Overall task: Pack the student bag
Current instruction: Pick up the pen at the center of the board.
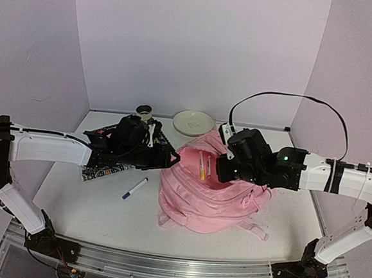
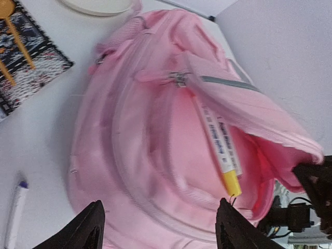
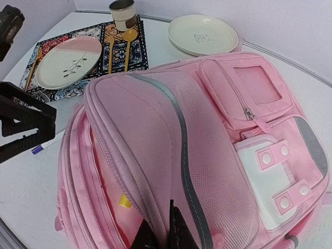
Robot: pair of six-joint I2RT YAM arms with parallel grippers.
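The pink student bag (image 1: 214,196) lies at the table's middle with its main compartment held open. My right gripper (image 1: 225,171) is shut on the bag's front flap (image 3: 155,135), its fingers (image 3: 179,233) pinching the flap's edge and lifting it. Two white markers, one with a yellow cap (image 2: 220,148), lie inside the opening; they also show in the top view (image 1: 202,166). My left gripper (image 1: 172,156) is open and empty, its fingertips (image 2: 91,231) spread at the bag's left edge. The white buckle patch (image 3: 275,181) faces up.
A blue-capped marker (image 1: 135,188) lies on the table left of the bag. A patterned placemat (image 1: 106,165) holds a pink-and-white plate (image 3: 70,61), gold spoons (image 3: 127,36) and a metal cup (image 3: 123,13). A white plate (image 1: 193,121) sits behind the bag.
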